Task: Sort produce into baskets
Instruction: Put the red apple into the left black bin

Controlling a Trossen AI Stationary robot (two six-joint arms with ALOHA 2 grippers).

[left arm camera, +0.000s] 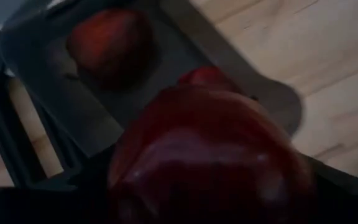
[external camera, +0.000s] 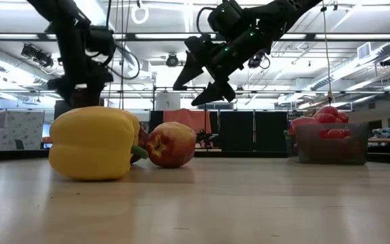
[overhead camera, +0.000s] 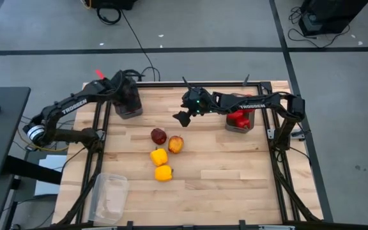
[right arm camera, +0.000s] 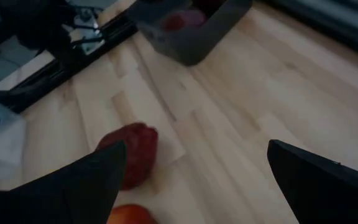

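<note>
Table (overhead camera: 235,179): we see four loose pieces of produce at centre.

Left gripper (overhead camera: 128,89) over dark basket (overhead camera: 130,110), opening to release maroon pepper (left arm camera: 204,162). Risk: release off-centre, pepper hits rim, rolls out.

Right gripper (overhead camera: 185,114) wide open, empty, above table; could nudge loose maroon pepper (right arm camera: 132,152) on descent.

Four pieces of produce (overhead camera: 163,155) lie mid-table between grey baskets (overhead camera: 128,102) holding maroon and red ones.
</note>
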